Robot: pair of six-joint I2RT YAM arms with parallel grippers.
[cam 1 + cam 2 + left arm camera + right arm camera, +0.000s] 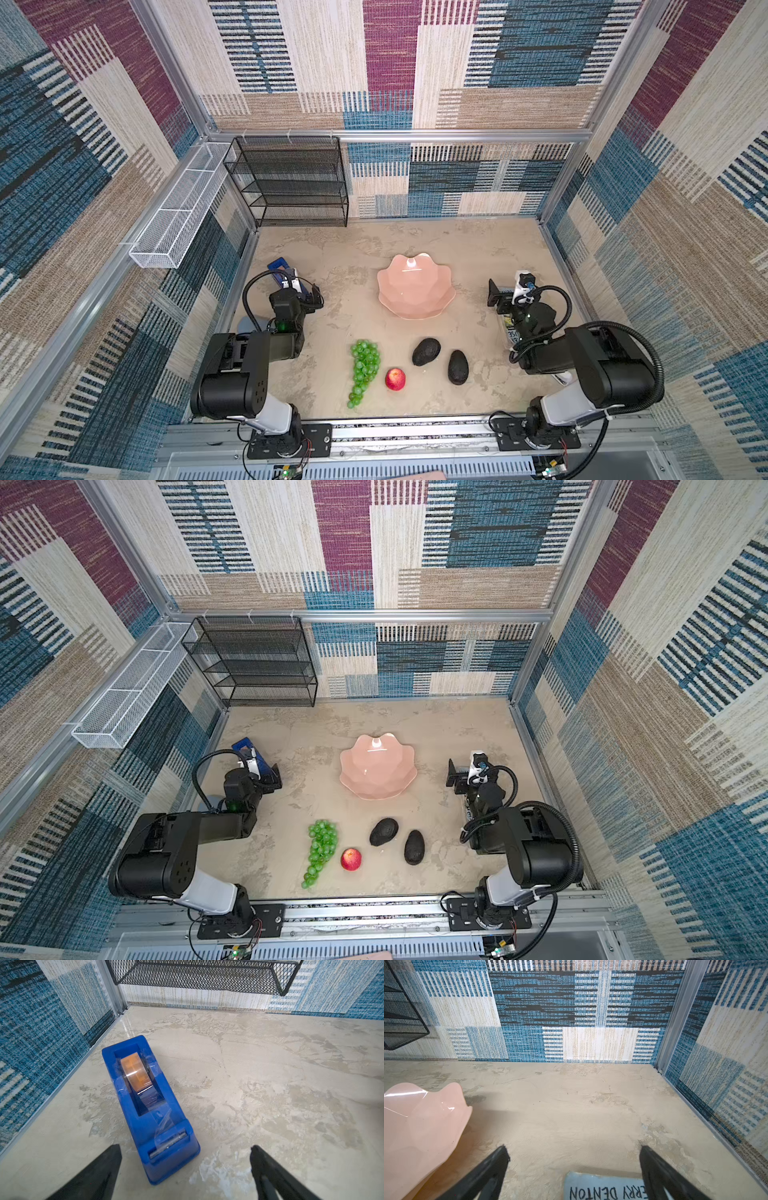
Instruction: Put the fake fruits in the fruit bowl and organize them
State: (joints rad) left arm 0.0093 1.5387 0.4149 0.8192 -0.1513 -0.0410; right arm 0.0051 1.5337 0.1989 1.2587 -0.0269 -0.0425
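Top views both show nothing placed yet: the fruit bowl (415,291) sits empty mid-desk (332,257), while grapes (365,370), apple (395,379) and two avocados (426,351) lie nearer the robot. Left claw (185,1147) and right claw (574,1148) hang spread wide, holding nothing; all four fruits are left to move

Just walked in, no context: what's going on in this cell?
Nothing is held yet. The grapes, apple and two avocados lie on the table, on the arms' side of the empty fruit bowl. Both grippers are open: the left gripper hovers over a blue tape dispenser, the right gripper beside the bowl, apart from it.
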